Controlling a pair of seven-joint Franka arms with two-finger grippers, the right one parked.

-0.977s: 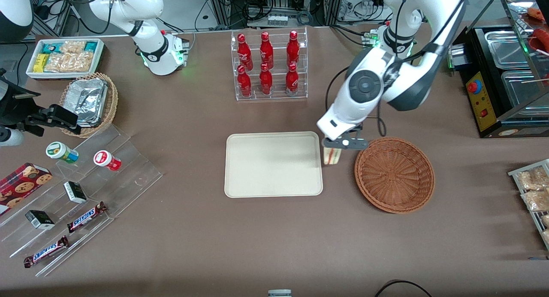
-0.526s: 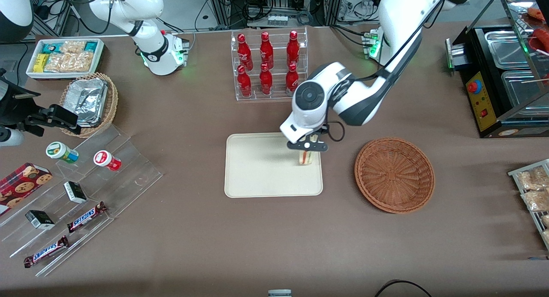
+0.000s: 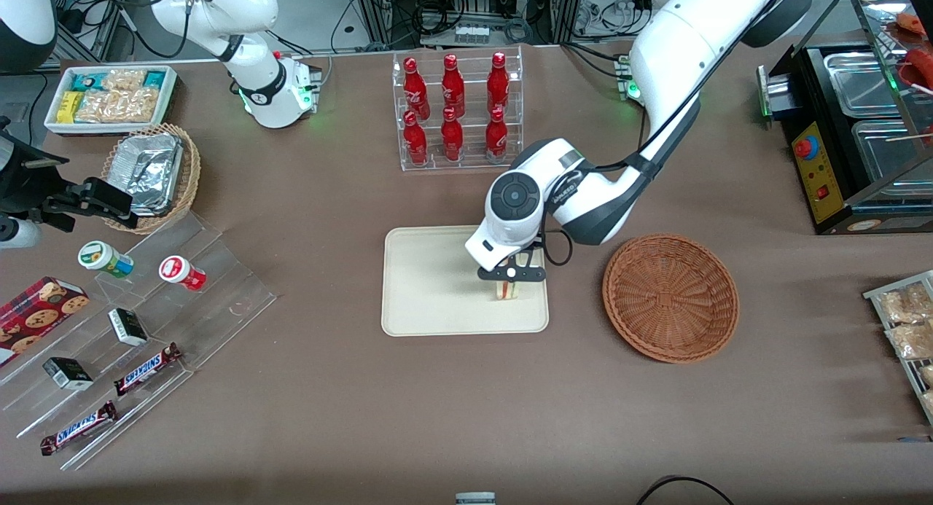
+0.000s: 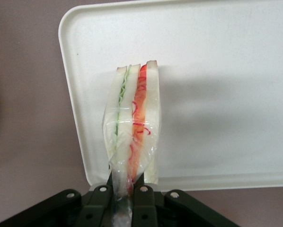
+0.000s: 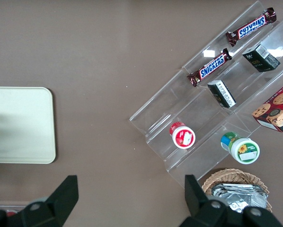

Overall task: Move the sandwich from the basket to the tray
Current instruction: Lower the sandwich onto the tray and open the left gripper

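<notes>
The hand (image 3: 511,275) hangs over the tray (image 3: 437,286), above the corner that lies toward the basket and nearer the front camera, and its two fingers (image 4: 103,201) are pinched onto the sandwich (image 3: 509,289). In the left wrist view the sandwich (image 4: 133,137) is held by one tip, edge-on, in a clear wrap, its green filling layer and red-orange layer showing between pale bread slices, with the tray (image 4: 217,94) under it and a shadow cast across the tray's surface; whether the sandwich touches the tray cannot be told. The basket (image 3: 670,297), round and reddish-brown wicker, sits on the brown tabletop (image 3: 466,403) just beside the tray, toward the working arm's end, with nothing in it. Farther from the front camera than the tray stands a clear rack of red bottles (image 3: 455,111). Well apart from the tray, toward the parked arm's end, a clear stepped display stand (image 3: 146,323) carries Snickers bars (image 3: 146,369), small dark boxes (image 3: 127,326) and two lidded cups (image 3: 182,272), with a cookie box (image 3: 36,312) beside it. Also at that end, farther from the camera than the stand, are a tan wicker basket of foil containers (image 3: 153,171) and a white bin of packaged snacks (image 3: 109,97).
</notes>
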